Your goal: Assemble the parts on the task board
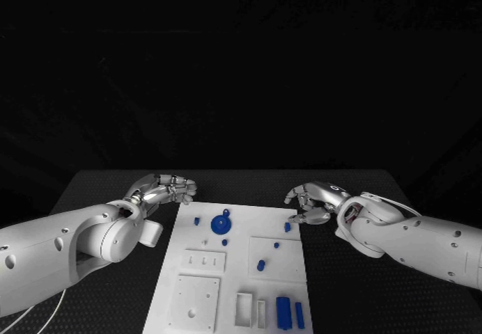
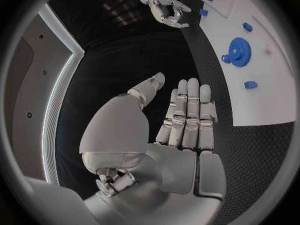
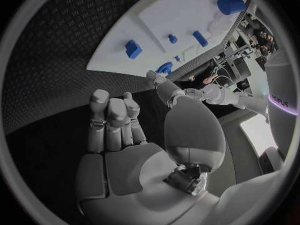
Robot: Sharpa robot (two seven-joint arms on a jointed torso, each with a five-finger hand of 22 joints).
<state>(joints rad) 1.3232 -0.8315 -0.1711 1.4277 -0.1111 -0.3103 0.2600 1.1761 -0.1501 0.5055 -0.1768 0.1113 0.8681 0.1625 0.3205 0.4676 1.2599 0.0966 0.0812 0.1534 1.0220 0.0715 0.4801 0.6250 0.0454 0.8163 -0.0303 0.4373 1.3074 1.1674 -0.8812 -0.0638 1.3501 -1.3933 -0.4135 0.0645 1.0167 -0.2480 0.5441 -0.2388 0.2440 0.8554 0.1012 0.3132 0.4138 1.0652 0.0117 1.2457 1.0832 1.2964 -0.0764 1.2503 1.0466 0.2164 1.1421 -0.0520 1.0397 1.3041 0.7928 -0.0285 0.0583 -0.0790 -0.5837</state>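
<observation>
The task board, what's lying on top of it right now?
On the task board lie small blue parts: a blue gear at the far end and two blue bars at the near end. Nothing covers them; both hands are off the board.

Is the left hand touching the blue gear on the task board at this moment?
Apart. The left wrist view shows the left hand empty over black table, with bare white task board between its fingertips and the blue gear.
</observation>
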